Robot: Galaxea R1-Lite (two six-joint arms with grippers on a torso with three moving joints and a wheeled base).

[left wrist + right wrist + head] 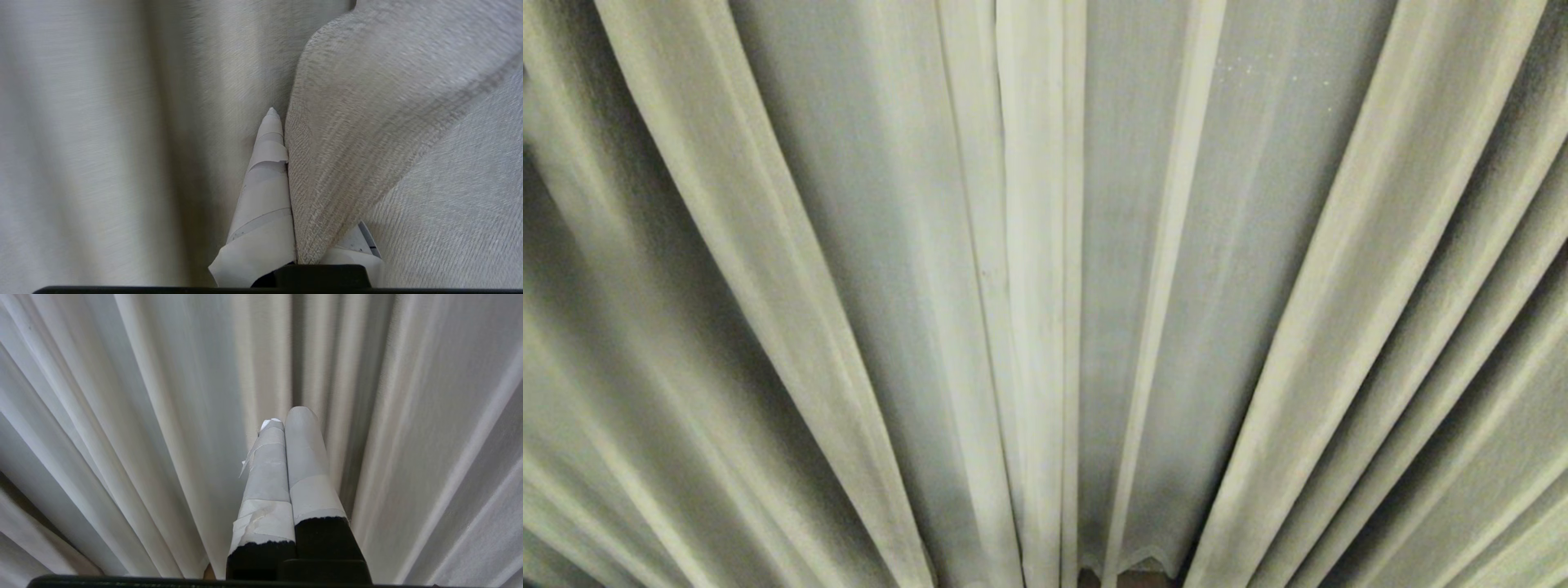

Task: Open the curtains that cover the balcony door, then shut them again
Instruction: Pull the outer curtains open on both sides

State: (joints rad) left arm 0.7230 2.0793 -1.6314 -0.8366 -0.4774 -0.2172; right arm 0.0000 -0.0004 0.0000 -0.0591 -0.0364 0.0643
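Note:
The cream-white pleated curtains fill the head view, and their two inner edges stand apart, with sheer fabric between them. They hide the balcony door. Neither arm shows in the head view. In the left wrist view my left gripper is shut on a fold of curtain fabric. One tape-wrapped finger lies bare beside the fold, and the fabric covers most of the other. My right gripper points at the curtains, shut with its two taped fingers pressed together and nothing between them.
Below the wavy hem a small dark brown sliver shows at the bottom of the head view. Pleats hang close on every side of both grippers.

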